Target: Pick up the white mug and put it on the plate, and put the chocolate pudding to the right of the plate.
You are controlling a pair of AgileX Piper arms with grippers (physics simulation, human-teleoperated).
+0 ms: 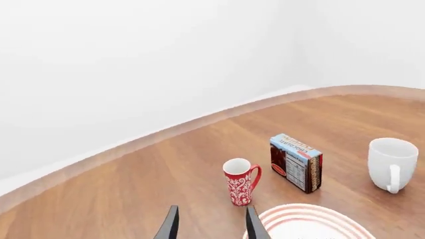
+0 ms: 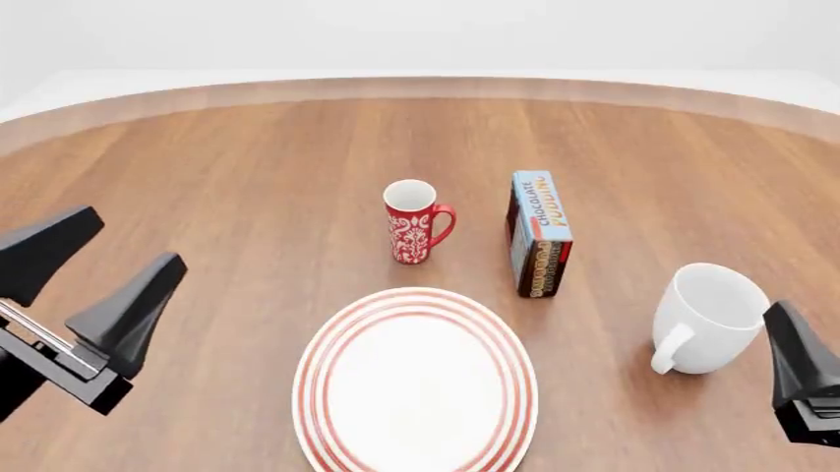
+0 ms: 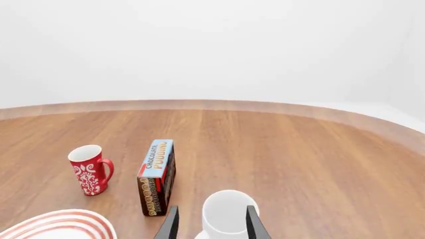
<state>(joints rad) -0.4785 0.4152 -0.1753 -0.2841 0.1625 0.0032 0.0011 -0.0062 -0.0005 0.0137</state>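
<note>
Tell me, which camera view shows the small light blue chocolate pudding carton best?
The front view: the small light blue chocolate pudding carton stands whole, its lettering readable. The right wrist view also shows it whole, a little larger. The left wrist view shows mostly its dark label side.

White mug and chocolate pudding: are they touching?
Apart. In the front view, bare wood shows between the white mug and the chocolate pudding; the left wrist view shows the same gap.

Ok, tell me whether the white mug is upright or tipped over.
Upright. The white mug stands on its base on the table, open mouth facing up, handle out to the side, and looks empty. It is not on the plate.
</note>
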